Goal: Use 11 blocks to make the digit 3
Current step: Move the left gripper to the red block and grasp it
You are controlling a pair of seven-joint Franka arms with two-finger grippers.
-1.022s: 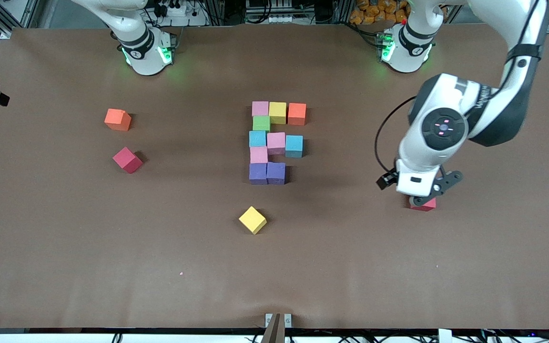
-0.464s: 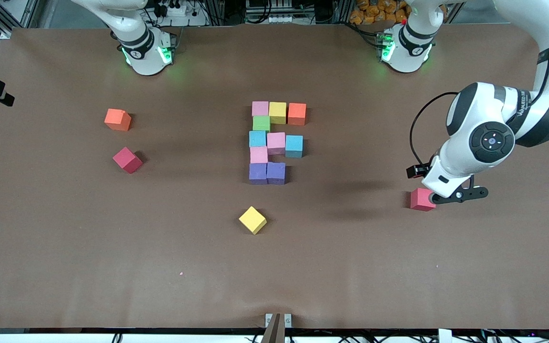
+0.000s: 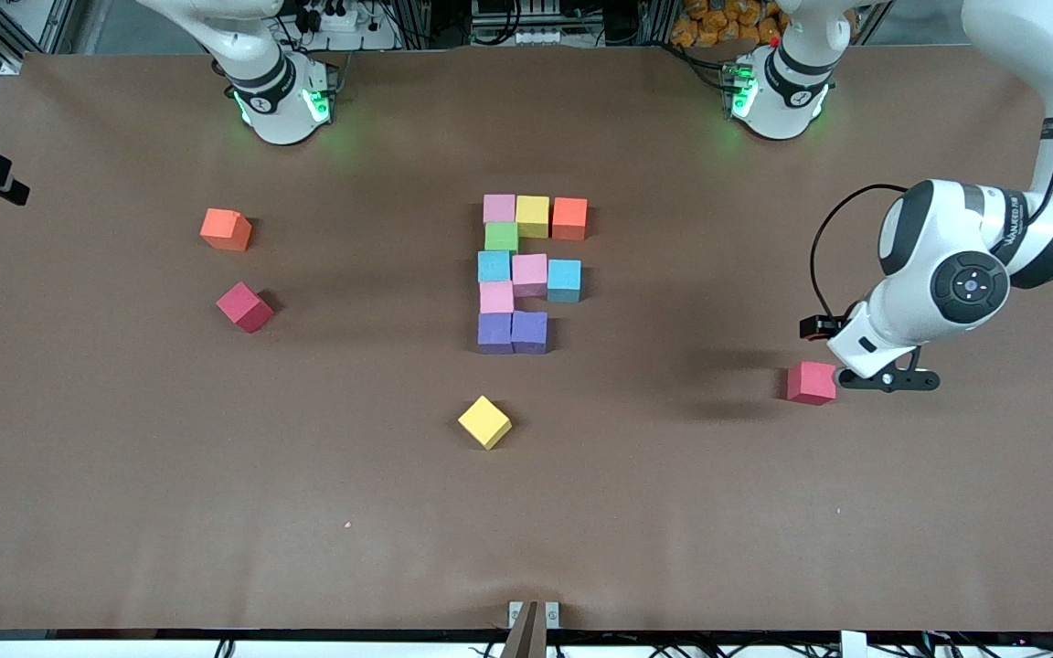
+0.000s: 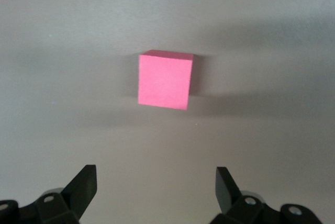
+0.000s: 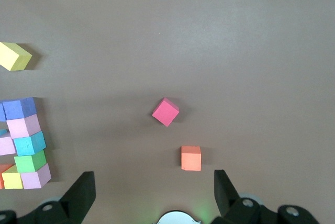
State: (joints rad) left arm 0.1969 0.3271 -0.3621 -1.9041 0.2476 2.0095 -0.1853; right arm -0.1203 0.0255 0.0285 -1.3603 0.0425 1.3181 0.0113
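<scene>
Clock directions are read on the front view, with 12 o'clock toward the robot bases.

1. Loose yellow block [image 3: 484,422]: nearest to the front camera. It lies on the table [image 3: 216,512] at 6 o'clock from the digit 3 [image 3: 529,274], apart from it and turned at an angle.
2. Red block [image 3: 811,382]: rests on the table at about 4 o'clock from the digit, well apart, toward the left arm's end.
3. Left gripper [image 4: 156,179]: hovers well above the table, near the red block. Its fingers are spread wide and hold nothing; the block lies outside them.
4. Digit 3: ten blocks at mid-table.
   - Near row: two purple blocks [image 3: 512,332] side by side.
   - Next: one pink block [image 3: 496,297].
   - Middle row: blue, pink, blue.
   - Next: one green block [image 3: 501,237].
   - Farthest row: pink, yellow, orange.
5. Crimson block [image 3: 244,306]: at 9 o'clock from the digit, well apart, turned at an angle.
6. Loose orange block [image 3: 226,229]: at about 11 o'clock from the crimson block, near it.
7. Right gripper [image 5: 154,182]: the right arm waits high over the table. Its fingers are spread wide and empty.
</scene>
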